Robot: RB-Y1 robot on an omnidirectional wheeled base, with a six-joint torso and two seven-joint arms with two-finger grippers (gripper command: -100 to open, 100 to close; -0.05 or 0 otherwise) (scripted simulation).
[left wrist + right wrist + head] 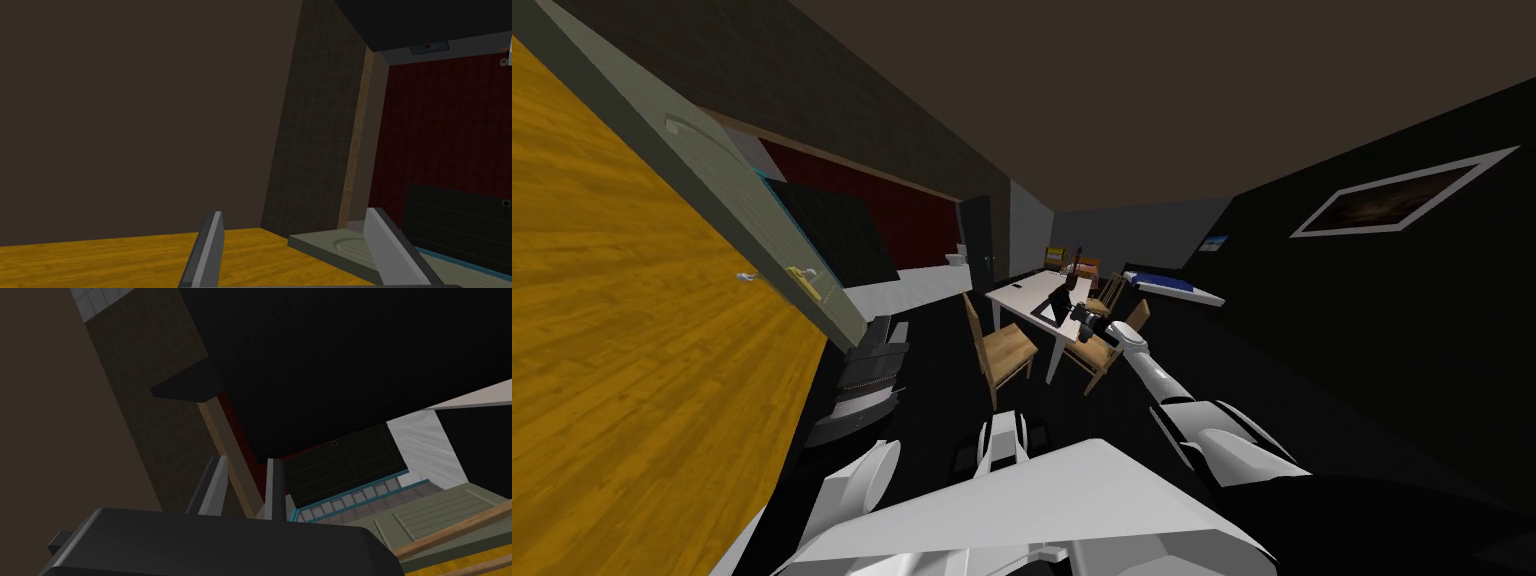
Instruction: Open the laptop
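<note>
Dark laptop point(1059, 301) sits on the white table point(1017, 292) at about twelve o'clock ahead. The right gripper point(245, 463) is beside it, fingers nearly together with nothing visible between them. The left gripper point(295, 250) gapes wide, empty.

White table point(1015, 296) mid-room. Dark laptop point(1060, 300) on near right part; small dark item point(1019, 287) left of it; unclear objects at far end.
</note>
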